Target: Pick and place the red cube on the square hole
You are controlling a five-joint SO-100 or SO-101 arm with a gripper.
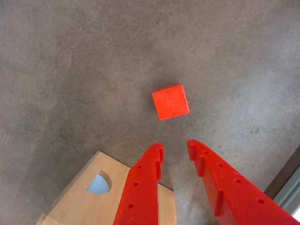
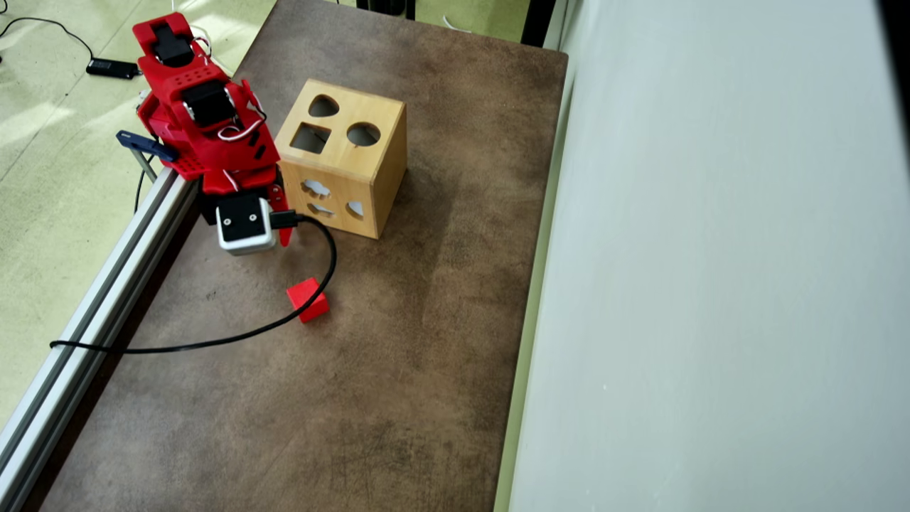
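The red cube (image 1: pixel 170 102) lies on the brown table top, a short way ahead of my fingertips and apart from them. My gripper (image 1: pixel 175 146) is open, with nothing between its red fingers (image 1: pixel 140 187). In the overhead view the red cube (image 2: pixel 307 299) sits below the arm, with the black cable running across it. The wooden box (image 2: pixel 341 156) stands right of the arm; the square hole (image 2: pixel 311 138) is on its top face. The square hole is out of sight in the wrist view, where only a box corner (image 1: pixel 84 206) shows. The wrist camera (image 2: pixel 244 224) hides most of the gripper from above.
The box top also has a round cut-out (image 2: pixel 363 134) and a teardrop cut-out (image 2: pixel 323 107). An aluminium rail (image 2: pixel 106 291) borders the table's left edge. A pale wall panel (image 2: pixel 711 284) runs along the right. The black cable (image 2: pixel 213 343) loops over the table.
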